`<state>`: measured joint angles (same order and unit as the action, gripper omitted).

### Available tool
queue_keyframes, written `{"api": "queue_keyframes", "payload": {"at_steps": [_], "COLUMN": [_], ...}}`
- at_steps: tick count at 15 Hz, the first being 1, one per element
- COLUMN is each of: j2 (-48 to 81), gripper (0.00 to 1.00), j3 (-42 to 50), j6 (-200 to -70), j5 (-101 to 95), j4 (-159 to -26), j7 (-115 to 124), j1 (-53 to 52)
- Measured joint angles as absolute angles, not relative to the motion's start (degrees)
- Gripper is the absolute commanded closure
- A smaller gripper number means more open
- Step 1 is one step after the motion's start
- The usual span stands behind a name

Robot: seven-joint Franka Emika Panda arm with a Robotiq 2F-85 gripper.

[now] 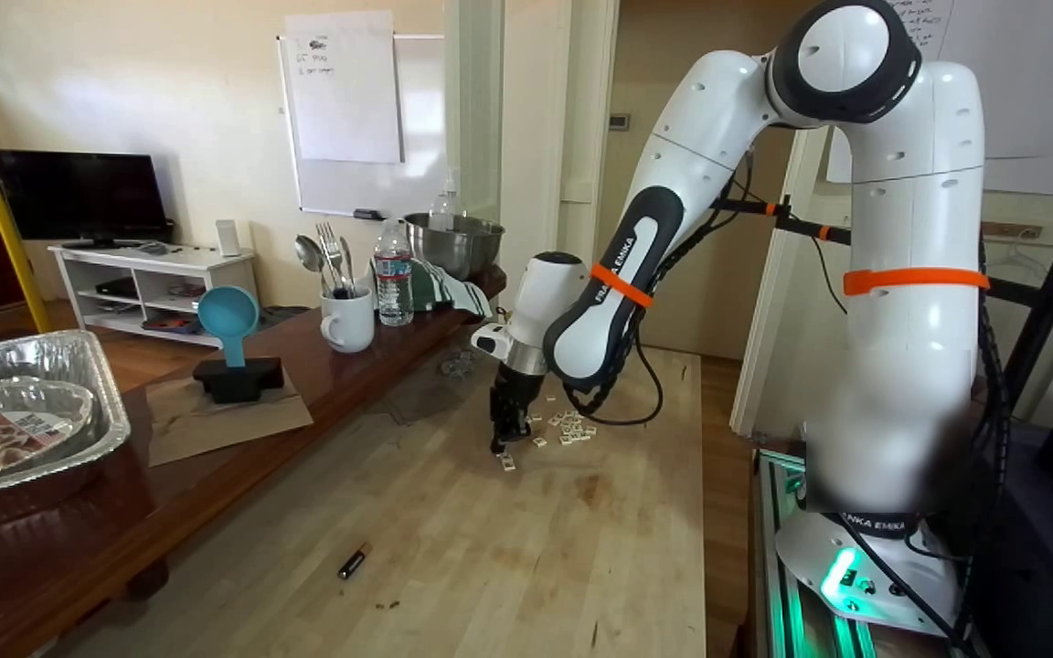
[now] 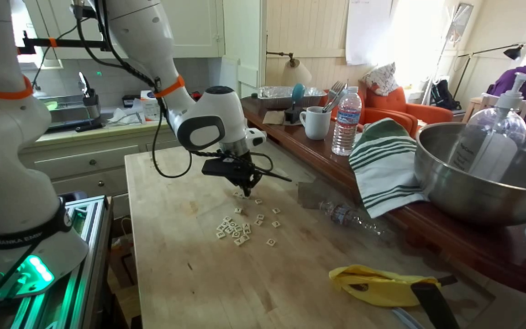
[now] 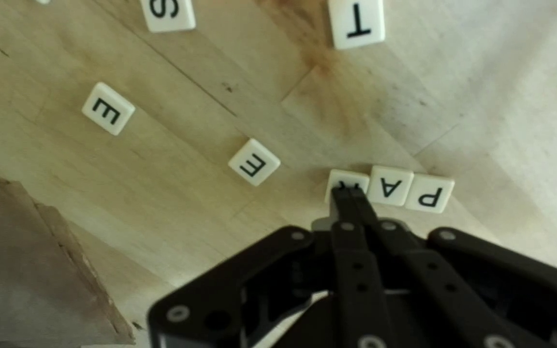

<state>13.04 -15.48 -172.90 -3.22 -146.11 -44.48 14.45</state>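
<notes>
Wrist view, left to right: a brown sheet (image 3: pixel 36 270) with a ragged edge fills the lower left corner, and above it an E tile (image 3: pixel 108 108) lies aslant on the wooden tabletop (image 3: pixel 186 222). An S tile (image 3: pixel 174 21) is cut off by the top edge, and a second E tile (image 3: pixel 254 162) sits near the middle, just left of the gripper (image 3: pixel 348 192). The gripper comes in from below, closed, its two fingers (image 3: pixel 340 210) pressed side by side. Their tips overlap a partly covered tile (image 3: pixel 348 176), its letter mostly hidden; whether they press on it cannot be told. Above, a T tile (image 3: pixel 348 41) runs out of the top, while an A tile (image 3: pixel 390 186) adjoins the covered one and a P tile (image 3: pixel 435 186) touches the A, making a slightly uneven row. In an exterior view, a foil tray (image 1: pixel 111 402) and a white mug (image 1: pixel 347 322) with cutlery stand on the dark counter (image 1: pixel 389 345), a battery (image 1: pixel 355 560) lies on the tabletop, an upright water bottle (image 1: pixel 393 279) follows, and a cluster of tiles (image 1: pixel 572 427) lies right of the gripper. In an exterior view, a bottle on its side (image 2: pixel 347 215) and a yellow pouch (image 2: pixel 381 288) lie farther right.
</notes>
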Motion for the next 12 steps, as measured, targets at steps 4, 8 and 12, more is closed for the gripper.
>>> {"api": "queue_keyframes", "payload": {"at_steps": [4, 8, 12], "j2": [13.0, 12.8, 12.5], "gripper": [1.0, 1.0, 1.0], "j3": [-15.4, -15.4, -15.3], "j6": [-172.9, -172.9, -172.9], "j5": [-3.2, -3.2, -3.2], "j4": [-146.2, -146.4, -146.9], "j7": [-44.4, -44.4, -44.4], "j1": [14.5, 14.5, 14.5]}}
